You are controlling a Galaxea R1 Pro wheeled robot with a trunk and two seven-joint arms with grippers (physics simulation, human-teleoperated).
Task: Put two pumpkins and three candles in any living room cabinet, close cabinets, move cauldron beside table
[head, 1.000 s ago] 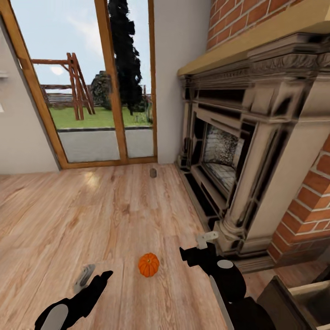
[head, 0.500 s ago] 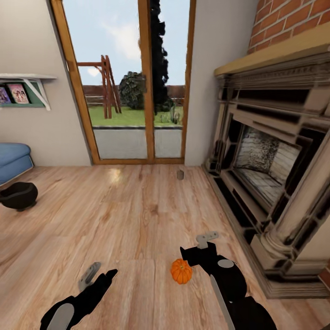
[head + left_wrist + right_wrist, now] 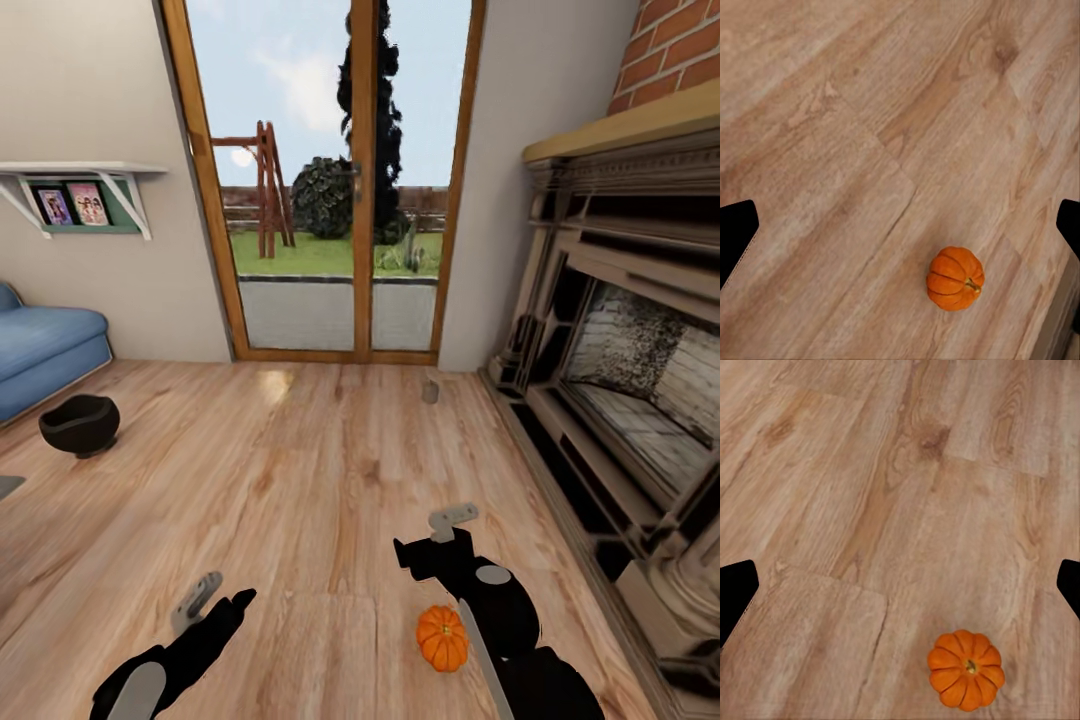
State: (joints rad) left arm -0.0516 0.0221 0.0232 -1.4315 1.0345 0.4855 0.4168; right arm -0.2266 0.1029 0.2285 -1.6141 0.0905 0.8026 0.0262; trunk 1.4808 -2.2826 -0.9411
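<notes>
While both arms are hanging low over wood floor (image 3: 300,480), left gripper (image 3: 205,600) and right gripper (image 3: 440,535) are gaping wide, fingers spread to edges of each wrist view, gripping nothing, touching nothing. 1 pumpkin (image 3: 442,638) is sitting upright on floor, just beside right forearm, apart from both sets of fingers; also showing in left wrist view (image 3: 955,278) and right wrist view (image 3: 966,669). Cauldron (image 3: 80,424) is resting on floor near blue sofa (image 3: 45,345). Small grey candle-like object (image 3: 430,391) is standing near fireplace (image 3: 620,380), by glass door (image 3: 340,200); too small to identify.
</notes>
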